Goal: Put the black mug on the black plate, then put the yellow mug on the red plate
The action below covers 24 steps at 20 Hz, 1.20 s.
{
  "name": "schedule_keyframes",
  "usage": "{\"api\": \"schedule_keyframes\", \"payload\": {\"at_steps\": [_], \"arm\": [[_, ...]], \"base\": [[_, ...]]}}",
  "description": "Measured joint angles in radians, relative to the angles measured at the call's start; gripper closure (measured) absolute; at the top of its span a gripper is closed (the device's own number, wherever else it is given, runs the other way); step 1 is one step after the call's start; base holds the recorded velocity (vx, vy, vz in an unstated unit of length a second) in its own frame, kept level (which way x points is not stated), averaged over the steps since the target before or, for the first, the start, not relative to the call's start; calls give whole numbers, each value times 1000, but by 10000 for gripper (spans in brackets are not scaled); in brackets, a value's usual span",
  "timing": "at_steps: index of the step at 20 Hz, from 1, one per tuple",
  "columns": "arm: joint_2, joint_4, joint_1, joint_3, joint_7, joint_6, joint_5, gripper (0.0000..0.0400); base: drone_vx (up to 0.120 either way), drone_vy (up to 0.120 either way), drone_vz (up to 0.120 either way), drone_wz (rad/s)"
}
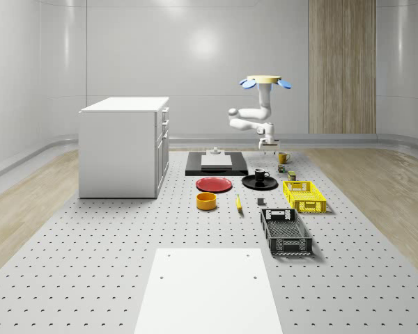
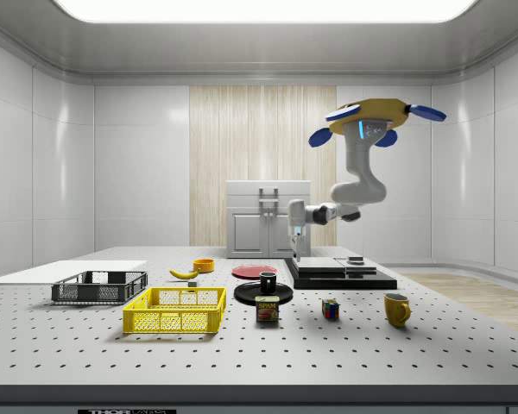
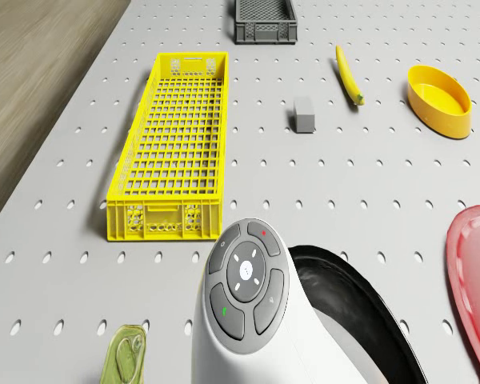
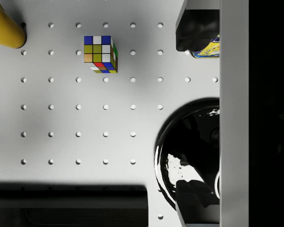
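The black mug (image 1: 262,175) already sits on the black plate (image 1: 251,184) at the whole-scene view's center. The hand (image 1: 267,145) hovers empty above and behind it, jaws apart. The yellow mug (image 1: 283,158) stands farther back, right of the hand. Descending carelessly could knock the placed mug.

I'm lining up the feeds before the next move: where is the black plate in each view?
Whole-scene view: the black plate lies between the red plate and the yellow crate.
Side view: it is right of the crate, carrying the black mug.
Drone view: it is partly behind the arm.
Wrist view: it is the glossy disc near the cube.
Shared landmark: the yellow crate.
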Motion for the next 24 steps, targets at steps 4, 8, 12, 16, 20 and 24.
{"api": "schedule_keyframes", "payload": {"at_steps": [4,8,12,16,20,24], "arm": [[2,0,1,0,-1,-1,-1,0],[3,0,1,-1,-1,-3,-1,0],[4,0,2,-1,-2,-4,-2,0],[6,0,3,-1,-2,-5,-3,0],[7,-1,3,-1,-3,-7,-3,0],[8,-1,4,-2,-3,-8,-4,0]], "base": [[-120,120,0,0],[-120,120,0,0],[-120,120,0,0],[-120,120,0,0],[-120,120,0,0],[-120,40,0,0]]}}
